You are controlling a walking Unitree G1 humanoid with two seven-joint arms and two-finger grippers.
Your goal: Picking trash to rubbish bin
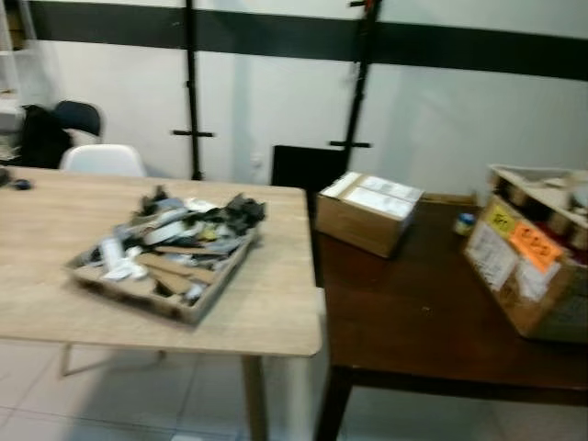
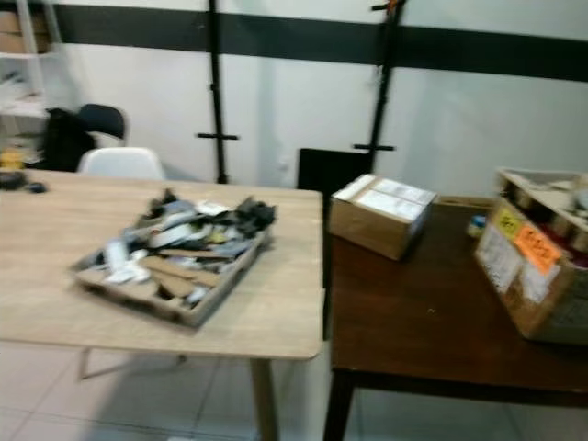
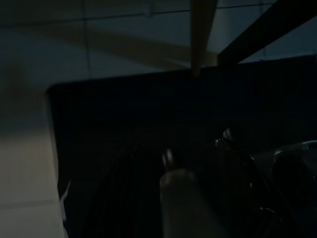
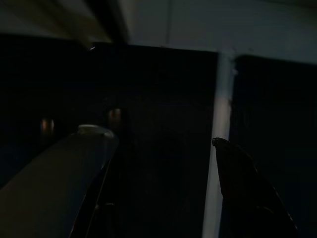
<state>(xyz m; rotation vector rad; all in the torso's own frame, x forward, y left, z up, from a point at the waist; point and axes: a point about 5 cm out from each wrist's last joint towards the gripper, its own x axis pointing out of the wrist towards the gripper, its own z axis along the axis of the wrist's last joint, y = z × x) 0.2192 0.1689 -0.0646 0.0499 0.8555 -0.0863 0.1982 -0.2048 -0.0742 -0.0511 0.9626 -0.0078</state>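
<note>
Right gripper [image 4: 163, 144] hanging down in a dark spot, its two black fingers [image 4: 237, 168] spread apart, nothing between them. Left gripper [image 3: 198, 163] also hanging low in the dark, near a pale table leg [image 3: 202, 34] and a tiled floor [image 3: 29, 168]; cannot tell if open or shut. Well apart from both, up on a light wooden table [image 1: 276, 312], a flat cardboard tray [image 1: 161, 299] piled with trash [image 1: 179, 241]: paper bits, cardboard scraps, dark pieces. Beside that table, a narrow gap away, a dark brown table [image 1: 413, 312] with a closed cardboard box [image 1: 366, 211] and an open box with orange and yellow stickers [image 1: 533, 266]. Behind, a white chair [image 1: 101, 159] near a white wall with a dark stripe [image 1: 459, 46].
</note>
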